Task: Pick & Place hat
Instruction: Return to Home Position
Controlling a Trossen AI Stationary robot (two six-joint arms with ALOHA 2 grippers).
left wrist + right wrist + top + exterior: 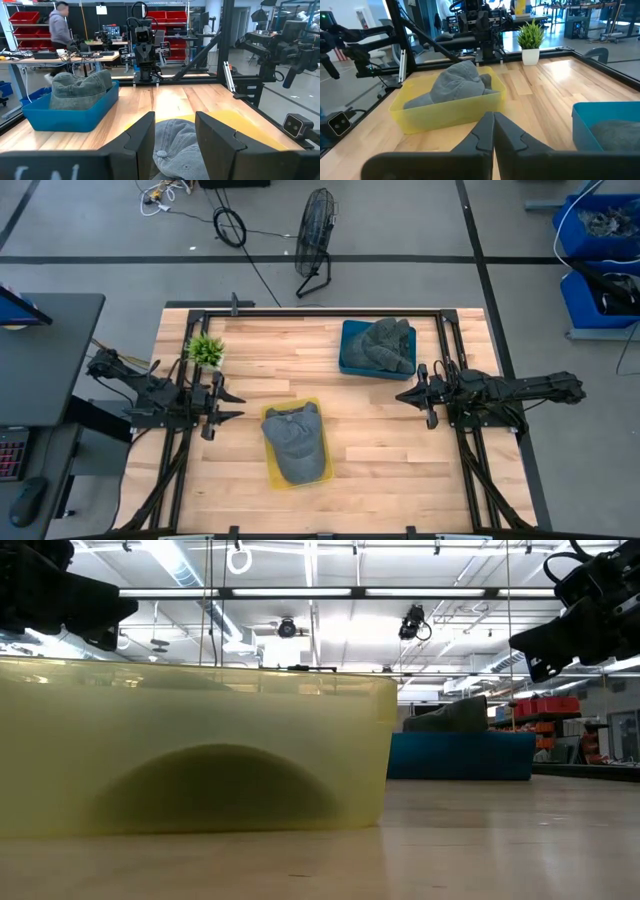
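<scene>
- Gray cap (296,442) sits in the yellow bin (268,476), crown up, filling most of it. In the low view you get its dome as a dark shape through the bin wall.
- Dark gray cap (386,344) is heaped in the blue bin (346,358). That bin stands beyond the yellow bin toward the far edge of the table (380,450), off to the right and apart from it.
- Left gripper (238,405) hovers just beside the yellow bin's left side, pointing at it. Fingers are spread apart with nothing between them.
- Right gripper (400,395) hangs to the yellow bin's right, well apart, pointing back toward it. Fingers are pressed together and hold nothing.
- Potted plant (206,350) stands past the left gripper, far-left of the yellow bin.
- Off the table you've got a floor fan (316,230) beyond the far edge, and a person (59,24) in a gray hoodie in the room behind.
</scene>
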